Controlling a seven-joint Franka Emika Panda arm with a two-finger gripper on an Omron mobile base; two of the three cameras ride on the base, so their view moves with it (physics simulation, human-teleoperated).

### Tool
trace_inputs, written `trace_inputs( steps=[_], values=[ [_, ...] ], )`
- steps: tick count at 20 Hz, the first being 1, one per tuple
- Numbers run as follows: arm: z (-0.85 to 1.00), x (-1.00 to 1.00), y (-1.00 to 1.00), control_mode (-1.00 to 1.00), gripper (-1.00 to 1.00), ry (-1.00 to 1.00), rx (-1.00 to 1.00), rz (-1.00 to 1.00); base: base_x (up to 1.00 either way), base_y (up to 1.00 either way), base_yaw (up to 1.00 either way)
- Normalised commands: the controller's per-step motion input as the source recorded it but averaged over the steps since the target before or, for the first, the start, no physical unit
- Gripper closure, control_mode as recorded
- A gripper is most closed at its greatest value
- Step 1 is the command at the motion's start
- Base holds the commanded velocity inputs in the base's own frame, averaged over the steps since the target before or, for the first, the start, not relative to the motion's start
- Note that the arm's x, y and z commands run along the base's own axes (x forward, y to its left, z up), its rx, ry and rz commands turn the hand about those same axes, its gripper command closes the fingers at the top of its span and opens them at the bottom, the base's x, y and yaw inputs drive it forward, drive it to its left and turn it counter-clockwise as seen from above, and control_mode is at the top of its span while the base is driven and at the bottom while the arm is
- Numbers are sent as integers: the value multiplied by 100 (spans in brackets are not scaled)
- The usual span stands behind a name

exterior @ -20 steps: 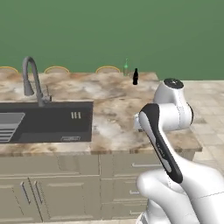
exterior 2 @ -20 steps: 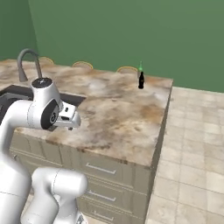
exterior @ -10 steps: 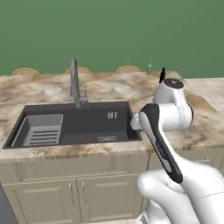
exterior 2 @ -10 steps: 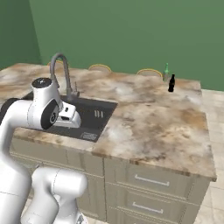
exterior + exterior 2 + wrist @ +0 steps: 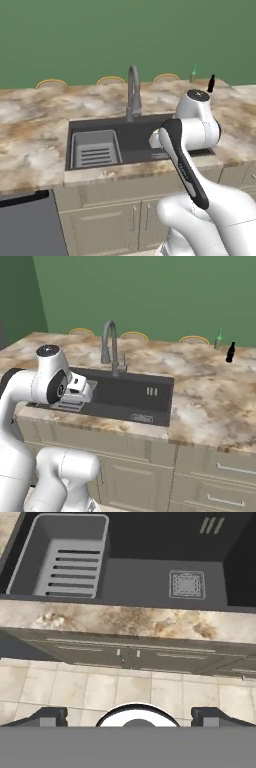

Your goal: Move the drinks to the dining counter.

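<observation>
Now:
gripper [image 5: 128,714]: wide open, holding nothing, aimed down over the floor in front of the sink.
green bottle [image 5: 218,339], black bottle [image 5: 230,352]: standing side by side on the bench [image 5: 210,391], far from the gripper, off to its right.

The green bottle [image 5: 193,75] and the black bottle [image 5: 211,84] at the far right corner of the dining counter [image 5: 45,107] are too small to read labels.
</observation>
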Motion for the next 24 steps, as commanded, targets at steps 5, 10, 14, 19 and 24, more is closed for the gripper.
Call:
trace_inputs(
  steps=[5, 10, 14, 19, 24],
  values=[
    [0, 0, 0, 100, -100, 0, 0, 0, 2, 100, -18],
    [0, 0, 0, 100, -100, 0, 0, 0, 16, 100, -12],
    [0, 0, 0, 100, -100, 0, 0, 0, 22, 100, -10],
    [0, 0, 0, 100, -100, 0, 0, 0, 27, 100, -7],
    [0, 0, 0, 100, -100, 0, 0, 0, 36, 87, 1]
  ],
)
